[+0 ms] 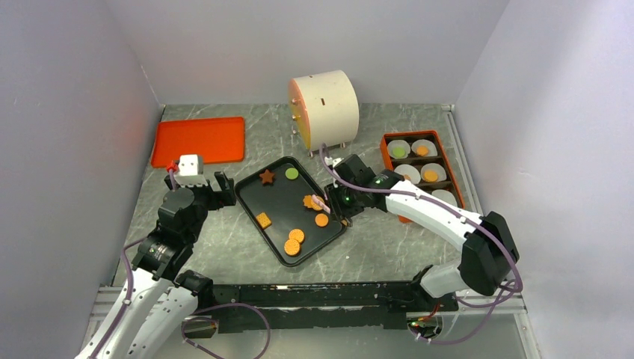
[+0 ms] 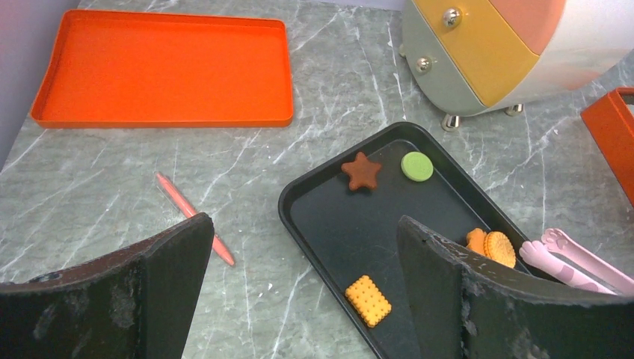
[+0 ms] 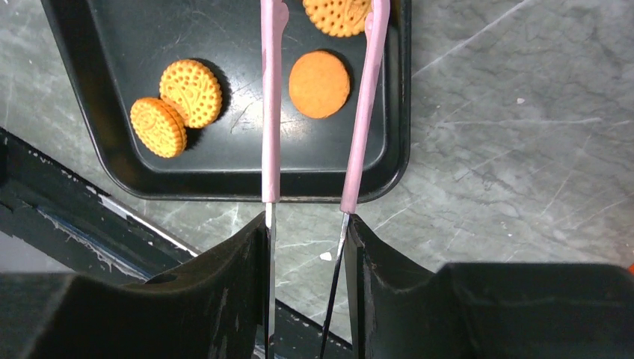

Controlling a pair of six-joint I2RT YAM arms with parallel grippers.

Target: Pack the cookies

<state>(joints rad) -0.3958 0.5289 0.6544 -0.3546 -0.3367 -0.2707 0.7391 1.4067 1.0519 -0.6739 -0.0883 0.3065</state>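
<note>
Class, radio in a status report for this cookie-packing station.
Left gripper open, empty. Right gripper shut on pink tongs over the black tray. Cookies mostly on tray, four in the orange box. Nothing blocking.

Cookies, most lying flat. On the black tray [image 1: 280, 202]:
- brown star [image 1: 266, 176] and green round [image 1: 291, 173] at the far end, apart
- orange square [image 1: 263, 220], waffle-textured, near the left rim
- two patterned orange rounds [image 1: 294, 241] overlapping at the near corner
- plain orange round [image 1: 321, 220] by the right rim
- another patterned round [image 3: 340, 15] just beyond it

In the orange box [image 1: 410, 135], in separate compartments:
- second green round [image 1: 399, 152]
- three orange pieces [image 1: 422, 150]
</note>
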